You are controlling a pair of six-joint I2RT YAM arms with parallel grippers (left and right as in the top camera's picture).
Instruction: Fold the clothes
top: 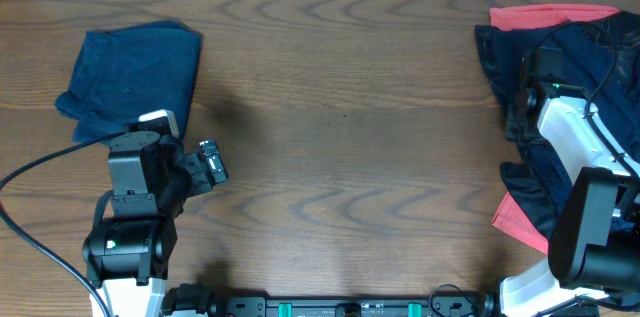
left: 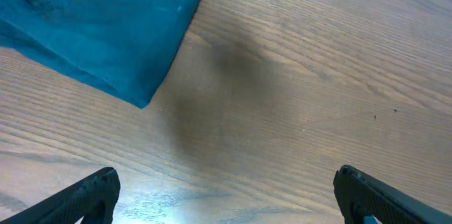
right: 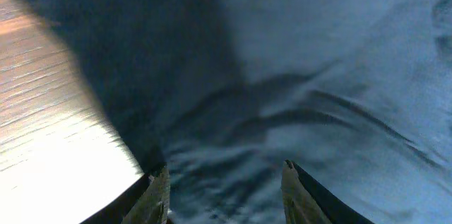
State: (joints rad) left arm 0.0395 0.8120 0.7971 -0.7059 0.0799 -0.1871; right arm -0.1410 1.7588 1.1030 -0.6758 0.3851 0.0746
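Note:
A folded dark blue garment (top: 130,72) lies at the back left of the table; its corner shows in the left wrist view (left: 106,26). My left gripper (top: 212,165) is open and empty over bare wood, right of that garment (left: 226,189). A pile of crumpled navy clothes (top: 560,67) with a red garment (top: 550,15) under it lies at the right. My right gripper (top: 528,92) is down on the pile. In the right wrist view its fingers (right: 222,189) are open right over wrinkled navy cloth (right: 296,90), with nothing held between them.
The brown wooden table (top: 350,107) runs between the two piles. A red cloth corner (top: 515,219) sticks out at the right front. A black cable (top: 40,172) loops at the left front edge. The arm bases stand along the front edge.

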